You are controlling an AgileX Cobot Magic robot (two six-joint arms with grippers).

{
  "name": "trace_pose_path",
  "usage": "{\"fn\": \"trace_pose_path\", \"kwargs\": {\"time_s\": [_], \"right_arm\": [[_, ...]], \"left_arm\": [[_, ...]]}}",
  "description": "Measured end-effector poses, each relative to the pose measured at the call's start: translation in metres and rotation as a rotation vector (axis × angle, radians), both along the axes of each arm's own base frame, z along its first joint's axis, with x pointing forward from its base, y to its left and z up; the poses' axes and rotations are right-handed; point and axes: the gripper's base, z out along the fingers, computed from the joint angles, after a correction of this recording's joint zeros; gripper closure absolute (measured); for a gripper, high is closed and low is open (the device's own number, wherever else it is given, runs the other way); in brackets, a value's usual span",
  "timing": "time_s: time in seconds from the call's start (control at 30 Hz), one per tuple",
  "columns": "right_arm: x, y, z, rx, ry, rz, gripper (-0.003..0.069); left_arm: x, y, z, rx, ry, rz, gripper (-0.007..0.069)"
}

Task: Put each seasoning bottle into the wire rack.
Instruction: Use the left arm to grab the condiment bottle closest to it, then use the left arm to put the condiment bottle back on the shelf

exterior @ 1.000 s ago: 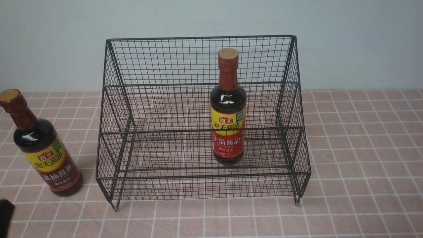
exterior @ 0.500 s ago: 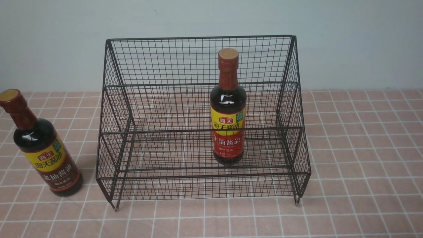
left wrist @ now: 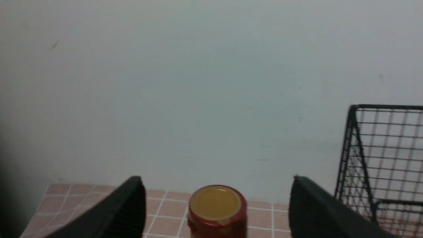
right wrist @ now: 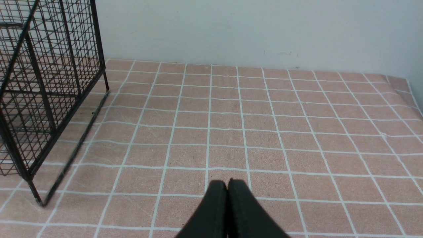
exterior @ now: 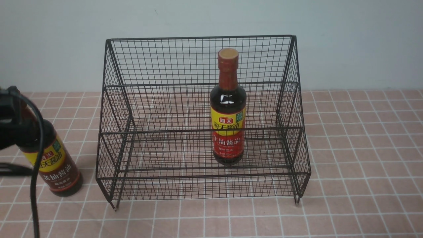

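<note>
1. Left gripper (left wrist: 217,179) open wide either side of the brown-band soy sauce bottle (exterior: 57,168) at its cap (no grip yet); the bottle stands beside the wire rack (exterior: 198,59).
2. Red-band bottle (exterior: 228,132) is in the rack; right gripper (right wrist: 227,185) closed, empty.
3. Grabbed that high, it could swing into the mesh.

Even, diffuse light of moderate brightness, with a cool cast on the pale wall (exterior: 49,39). Front view: sharp focus. Small white glare spots sit on the shoulder of the red-banded bottle (exterior: 228,109). A faint, soft shadow lies on the worktop (exterior: 363,148) beside the brown-banded bottle (exterior: 59,172), on its rack (exterior: 201,59) side. The near cable (exterior: 32,198) is a dark shape without detail. Left wrist view: soft and low in contrast; the left tool (left wrist: 216,180) is blurred, and one frame edge is darkened. Right wrist view: crisp tile lines; the right tool (right wrist: 227,182) is black and slightly soft.
</note>
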Motion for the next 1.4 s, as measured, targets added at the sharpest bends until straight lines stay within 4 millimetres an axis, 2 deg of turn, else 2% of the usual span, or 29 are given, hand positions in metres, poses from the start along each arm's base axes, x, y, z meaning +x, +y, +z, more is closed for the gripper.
{"fn": "trace_pose_path", "kwargs": {"time_s": [0.03, 0.17, 0.33, 0.5, 0.67, 0.7, 0.77, 0.83, 0.93, 1.03, 1.1, 1.27, 1.4], "right_arm": [[0.0, 0.0, 0.0, 0.0, 0.0, 0.0, 0.0671], [0.0, 0.0, 0.0, 0.0, 0.0, 0.0, 0.0671], [0.0, 0.0, 0.0, 0.0, 0.0, 0.0, 0.0671], [0.0, 0.0, 0.0, 0.0, 0.0, 0.0, 0.0671], [0.0, 0.0, 0.0, -0.001, 0.0, 0.0, 0.0671], [0.0, 0.0, 0.0, -0.001, 0.0, 0.0, 0.0671], [0.0, 0.0, 0.0, -0.001, 0.0, 0.0, 0.0671], [0.0, 0.0, 0.0, -0.001, 0.0, 0.0, 0.0671], [0.0, 0.0, 0.0, -0.001, 0.0, 0.0, 0.0671], [0.0, 0.0, 0.0, -0.001, 0.0, 0.0, 0.0671], [0.0, 0.0, 0.0, -0.001, 0.0, 0.0, 0.0671], [0.0, 0.0, 0.0, -0.001, 0.0, 0.0, 0.0671], [0.0, 0.0, 0.0, -0.001, 0.0, 0.0, 0.0671]], "left_arm": [[0.005, 0.002, 0.0, -0.017, -0.007, 0.029, -0.0011], [0.018, 0.005, -0.006, -0.035, 0.008, 0.073, -0.0055], [0.038, 0.004, -0.024, -0.024, 0.096, 0.078, -0.005], [0.048, 0.002, -0.04, 0.004, 0.164, 0.063, -0.0009], [0.053, 0.003, -0.047, 0.026, 0.179, 0.068, 0.0111], [0.053, 0.003, -0.047, 0.035, 0.172, 0.067, 0.0158], [0.054, 0.001, -0.045, 0.071, 0.158, 0.045, 0.0323], [0.055, -0.001, -0.043, 0.058, 0.149, 0.028, 0.0359], [0.052, -0.005, -0.038, 0.083, 0.16, -0.018, 0.0366], [0.05, -0.009, -0.023, 0.063, 0.174, -0.071, 0.0367], [0.05, -0.013, -0.006, 0.044, 0.162, -0.108, 0.0367], [0.041, -0.02, 0.051, 0.03, 0.049, -0.179, 0.0367], [0.024, -0.022, 0.099, 0.054, -0.066, -0.214, 0.0367]]}}
